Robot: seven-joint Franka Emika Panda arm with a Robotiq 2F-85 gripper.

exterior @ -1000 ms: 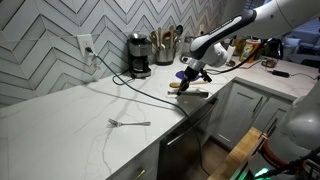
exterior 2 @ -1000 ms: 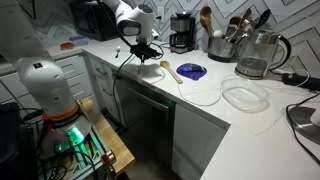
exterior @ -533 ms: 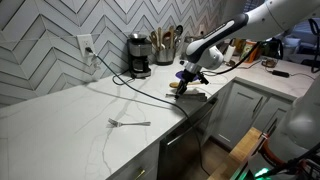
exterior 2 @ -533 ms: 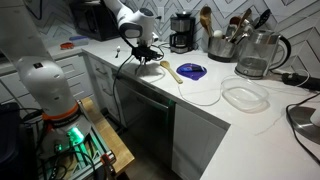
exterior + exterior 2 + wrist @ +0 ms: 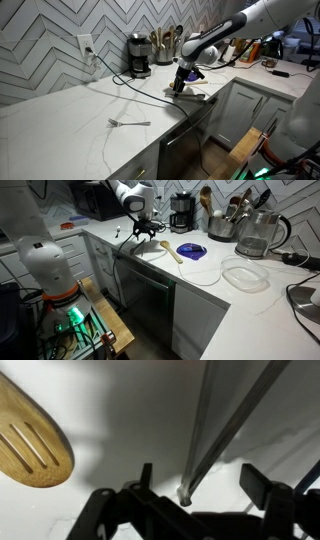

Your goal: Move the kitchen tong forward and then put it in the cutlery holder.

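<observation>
Spread wide is the pincer (image 5: 203, 482) in the wrist view; its fingers (image 5: 262, 485) are set well apart and nothing is gripped; the tong (image 5: 199, 425) is seen between them, its joined end lying nearer the finger at 9 o'clock, and no contact with either finger can be made out; from that end the two grey arms are fanned toward 12 and 1 o'clock over the white counter (image 5: 120, 400); the spoon (image 5: 30, 445) is found at 9 o'clock of the tong, apart from it, its slotted bowl turned up; in an exterior view the pincer (image 5: 143, 232) is lowered close over the counter near its front edge, with the spoon (image 5: 170, 250) at 4 o'clock of it and a blue item (image 5: 191, 250) just beyond the spoon at 3 o'clock; the holder (image 5: 222, 225), crowded with utensils, is placed well apart at 2 o'clock, beside the kettle (image 5: 252, 235); in an exterior view a fork (image 5: 130, 123) is seen alone at 8 o'clock of the pincer, well apart; the tong itself is seen lying on the counter under the pincer in an exterior view.
</observation>
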